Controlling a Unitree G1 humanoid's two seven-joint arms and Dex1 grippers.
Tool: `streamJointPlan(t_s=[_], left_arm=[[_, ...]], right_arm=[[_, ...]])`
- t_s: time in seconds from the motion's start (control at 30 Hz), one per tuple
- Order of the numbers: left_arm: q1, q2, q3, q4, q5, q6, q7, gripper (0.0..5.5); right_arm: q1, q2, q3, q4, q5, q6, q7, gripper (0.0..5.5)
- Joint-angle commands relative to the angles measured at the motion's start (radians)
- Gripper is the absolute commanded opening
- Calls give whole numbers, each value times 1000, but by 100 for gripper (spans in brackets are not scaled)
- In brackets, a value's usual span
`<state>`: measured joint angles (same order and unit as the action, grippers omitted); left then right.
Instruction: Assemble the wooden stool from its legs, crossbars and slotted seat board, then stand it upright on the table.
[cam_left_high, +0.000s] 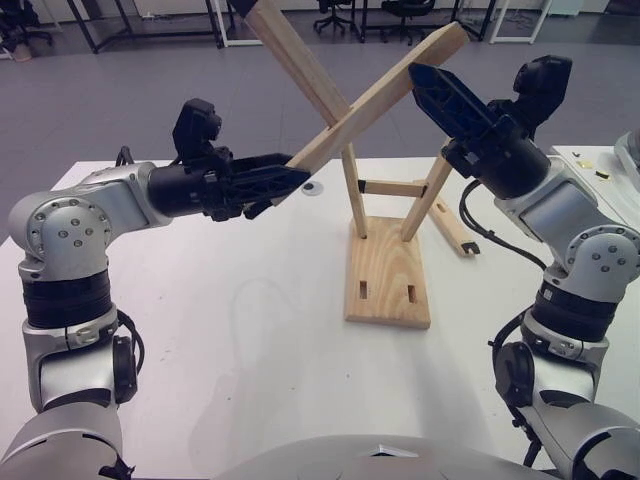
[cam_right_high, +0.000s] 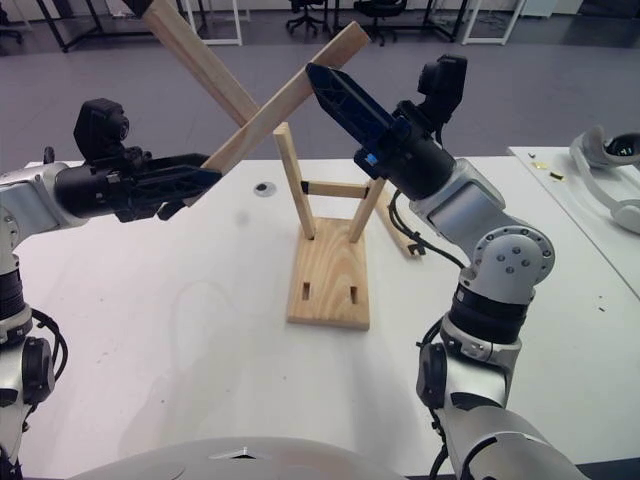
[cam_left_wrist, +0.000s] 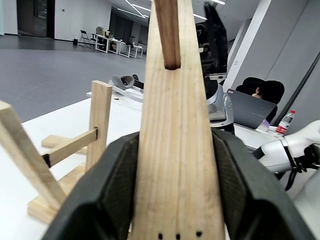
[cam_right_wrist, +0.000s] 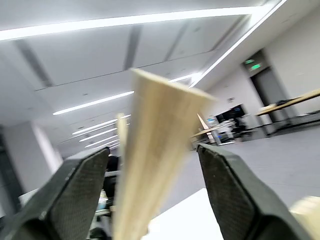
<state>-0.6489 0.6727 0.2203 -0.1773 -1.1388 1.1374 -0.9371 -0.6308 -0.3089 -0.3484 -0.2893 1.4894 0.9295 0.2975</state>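
Left hand (cam_left_high: 295, 178) clamped on pale wooden leg (cam_left_high: 390, 90), upper centre, crossing second pale wooden bar (cam_left_high: 300, 55). Right hand (cam_left_high: 418, 75) wide, straddling leg's top end. Slotted wooden seat board (cam_left_high: 388, 270) flat on white table (cam_left_high: 250, 330).

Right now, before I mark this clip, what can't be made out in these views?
- Steep leg: upper end cut off by the top edge, both eye views.
- Loose piece on the table: partly hidden behind an upright leg, eye views.
- Wood in the right wrist view: blurred, which part unclear.
- Slotted leg: lower end hidden inside the jaws of the left gripper, eye views.
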Motion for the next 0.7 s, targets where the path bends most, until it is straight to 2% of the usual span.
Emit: streamJointPlan(t_s=[0.03, 0.17, 0.33, 0.7], left_arm=[[12, 17, -17, -21, -10, 9, -19, 204], [23, 16, -18, -33, -38, 29, -30, 204], [30, 13, -13, -44, -67, 44, -22, 204], [20, 5, -23, -35, -109, 57, 17, 204]], right_arm=[[-5, -43, 2, -2, 114, 10, 0, 357], [5, -60, 13, 19, 102, -24, -19, 420], [20, -69, 24, 40, 91, -43, -22, 420], [69, -95, 48, 0, 168, -46, 35, 216]])
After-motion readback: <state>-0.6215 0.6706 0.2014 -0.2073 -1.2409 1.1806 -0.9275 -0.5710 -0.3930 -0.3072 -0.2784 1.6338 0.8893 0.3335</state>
